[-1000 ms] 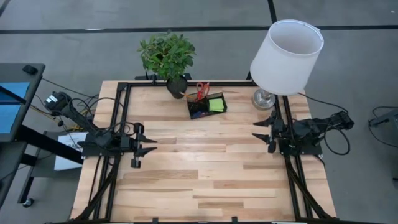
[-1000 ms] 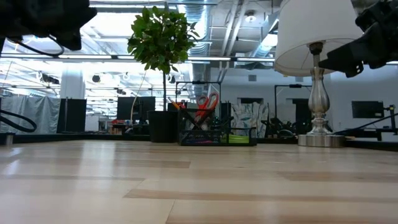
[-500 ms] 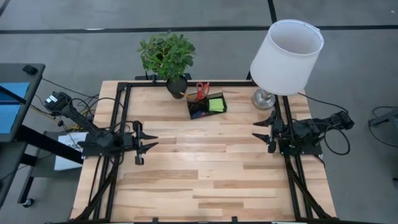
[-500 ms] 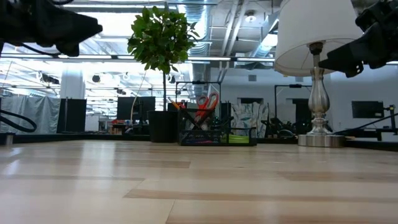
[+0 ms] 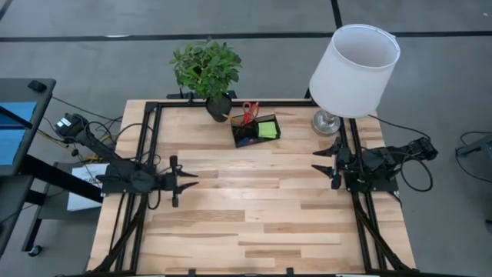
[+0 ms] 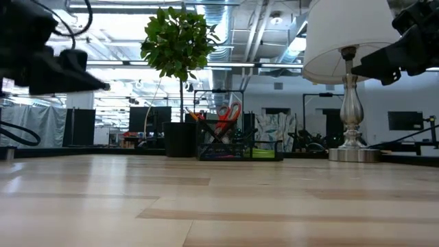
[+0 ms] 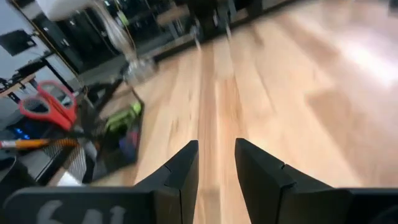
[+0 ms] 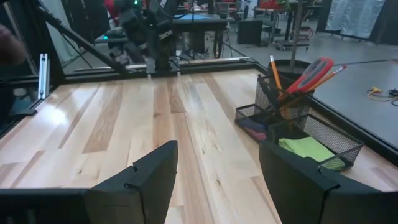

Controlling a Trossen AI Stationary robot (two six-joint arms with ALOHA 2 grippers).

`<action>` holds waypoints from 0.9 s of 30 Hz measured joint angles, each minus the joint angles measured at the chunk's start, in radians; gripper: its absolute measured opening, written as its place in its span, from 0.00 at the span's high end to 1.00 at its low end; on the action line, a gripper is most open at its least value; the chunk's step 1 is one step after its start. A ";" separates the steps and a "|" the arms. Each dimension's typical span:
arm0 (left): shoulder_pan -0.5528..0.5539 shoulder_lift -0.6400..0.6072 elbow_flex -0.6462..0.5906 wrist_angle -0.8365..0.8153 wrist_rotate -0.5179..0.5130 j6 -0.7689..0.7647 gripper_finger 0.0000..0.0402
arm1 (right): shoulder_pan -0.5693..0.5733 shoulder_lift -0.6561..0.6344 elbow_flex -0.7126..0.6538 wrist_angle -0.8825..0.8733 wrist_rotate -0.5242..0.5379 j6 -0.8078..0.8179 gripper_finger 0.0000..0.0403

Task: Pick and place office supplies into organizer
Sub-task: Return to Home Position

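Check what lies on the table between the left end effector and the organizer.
Nothing: in the high view, only bare wooden table separates the left end effector from the organizer. The left wrist view shows the same bare boards.

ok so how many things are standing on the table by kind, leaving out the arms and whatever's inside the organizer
potted plant: 1
lamp: 1
organizer: 1
total: 3
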 joint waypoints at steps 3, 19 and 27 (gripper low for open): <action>0.000 0.000 0.000 -0.118 0.000 0.000 0.76 | 0.000 0.000 0.000 0.000 0.000 0.000 0.44; 0.000 0.000 0.000 -0.336 0.008 0.000 0.76 | 0.000 0.000 0.000 0.000 -0.001 0.000 0.44; 0.000 0.000 0.000 -0.336 0.008 0.000 0.76 | 0.000 0.000 0.000 0.000 -0.001 0.000 0.44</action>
